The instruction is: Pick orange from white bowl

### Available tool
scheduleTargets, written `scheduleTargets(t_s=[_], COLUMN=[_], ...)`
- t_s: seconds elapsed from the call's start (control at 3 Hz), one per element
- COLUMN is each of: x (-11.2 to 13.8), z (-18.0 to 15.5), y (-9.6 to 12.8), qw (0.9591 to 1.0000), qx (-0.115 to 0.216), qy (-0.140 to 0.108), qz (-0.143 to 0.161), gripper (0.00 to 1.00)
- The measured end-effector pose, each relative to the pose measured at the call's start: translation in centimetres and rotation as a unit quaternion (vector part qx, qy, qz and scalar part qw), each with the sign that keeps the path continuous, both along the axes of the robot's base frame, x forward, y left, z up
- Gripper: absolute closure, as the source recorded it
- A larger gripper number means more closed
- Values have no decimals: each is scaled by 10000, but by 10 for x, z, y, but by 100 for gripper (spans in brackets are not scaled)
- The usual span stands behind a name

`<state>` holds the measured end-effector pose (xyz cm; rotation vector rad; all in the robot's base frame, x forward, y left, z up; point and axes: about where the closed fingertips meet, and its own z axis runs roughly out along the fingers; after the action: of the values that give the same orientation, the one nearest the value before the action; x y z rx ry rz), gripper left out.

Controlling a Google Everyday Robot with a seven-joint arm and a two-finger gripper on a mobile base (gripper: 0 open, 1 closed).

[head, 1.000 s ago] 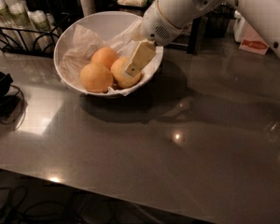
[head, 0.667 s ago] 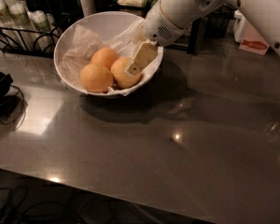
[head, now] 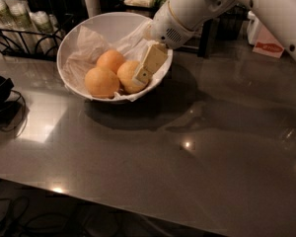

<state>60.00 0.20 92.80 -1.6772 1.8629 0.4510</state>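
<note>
Sitting on the left part of the grey table [head: 197, 181], the white bowl [head: 108, 23] is holding crumpled paper [head: 86, 41] and three fruits. Two deeper-orange fruits [head: 102, 82] are lying on the left. The orange [head: 127, 77], the palest one, is lying at the bowl's right side, touching them. It is looking round, firm and smooth, and not heavy, so it may be rolling away if pushed. Squeezing it gently across its fat middle is looking best. The gripper [head: 142, 73] is pressing against the orange's right side; I cannot tell if it is open or closed. Since a second ago almost nothing is changing: the gripper is staying there and the fruits are not moving.
</note>
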Motion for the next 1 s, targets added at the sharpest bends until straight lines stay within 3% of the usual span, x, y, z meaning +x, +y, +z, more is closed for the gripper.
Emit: scheduleTargets(t_s=[0.33, 1.0], x=[0, 12], z=[0, -18], y=[0, 8], qw=[10000, 9998], qx=[0, 37], qy=[2, 161], qz=[4, 68], gripper=[8, 21])
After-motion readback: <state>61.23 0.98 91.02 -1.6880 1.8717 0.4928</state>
